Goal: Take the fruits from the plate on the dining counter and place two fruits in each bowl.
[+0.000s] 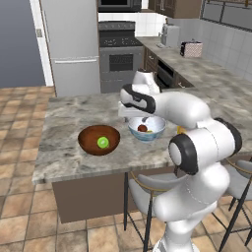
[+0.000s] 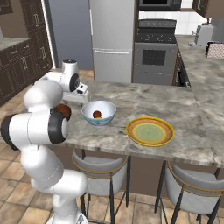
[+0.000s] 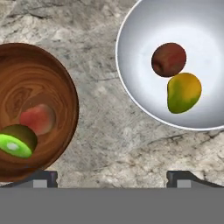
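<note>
With two small round fruits in the dark brown wooden bowl (image 3: pixel 30 109) and two in the glossy white bowl (image 3: pixel 175 65), the wide-open, empty gripper (image 3: pixel 111 178) hovers above the marbled dining counter (image 3: pixel 100 131), the sorting apparently finished, with only withdrawal left.

surface: dining counter (image 2: pixel 144 103) | on it: brown bowl (image 1: pixel 99 140), white bowl (image 2: pixel 99 113), yellow plate (image 2: pixel 150 131)

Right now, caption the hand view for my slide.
Open jaws above counter; brown bowl holds two fruits, white bowl two.
</note>
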### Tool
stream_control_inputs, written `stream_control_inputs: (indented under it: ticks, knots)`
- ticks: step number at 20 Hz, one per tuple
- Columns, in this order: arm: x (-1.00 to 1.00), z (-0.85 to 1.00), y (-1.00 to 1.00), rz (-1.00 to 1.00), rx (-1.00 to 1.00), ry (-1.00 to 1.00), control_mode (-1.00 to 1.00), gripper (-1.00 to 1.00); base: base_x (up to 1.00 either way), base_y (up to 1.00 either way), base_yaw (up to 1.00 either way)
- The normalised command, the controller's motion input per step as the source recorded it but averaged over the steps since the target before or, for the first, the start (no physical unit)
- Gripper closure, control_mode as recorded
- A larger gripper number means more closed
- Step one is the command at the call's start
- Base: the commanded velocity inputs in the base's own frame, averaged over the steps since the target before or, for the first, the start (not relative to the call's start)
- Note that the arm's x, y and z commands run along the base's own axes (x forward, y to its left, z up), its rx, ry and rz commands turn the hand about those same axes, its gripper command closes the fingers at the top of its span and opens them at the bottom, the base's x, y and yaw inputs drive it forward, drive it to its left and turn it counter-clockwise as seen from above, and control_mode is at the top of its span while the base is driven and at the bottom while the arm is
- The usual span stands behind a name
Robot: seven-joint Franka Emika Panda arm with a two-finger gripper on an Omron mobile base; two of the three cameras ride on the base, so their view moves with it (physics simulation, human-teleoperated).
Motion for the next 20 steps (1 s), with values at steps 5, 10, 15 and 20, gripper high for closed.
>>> stream_control_inputs:
  ticks: [5,10,15,20]
  knots:
    - [-0.62,0.37,-0.72,0.00,-0.05,-0.04,-1.00,-1.00,0.00,0.00,0.00]
    - [-0.96,0.39,-0.65,0.02,-0.06,-0.09,-1.00,-1.00,0.00,0.00,0.00]
    - [-0.83,0.39,-0.27,0.00,-0.02,-0.12,-1.00,-1.00,0.00,0.00,0.00]
    - [-1.00,0.29,0.00,-0.05,0.00,-0.14,-1.00,-1.00,0.00,0.00,0.00]
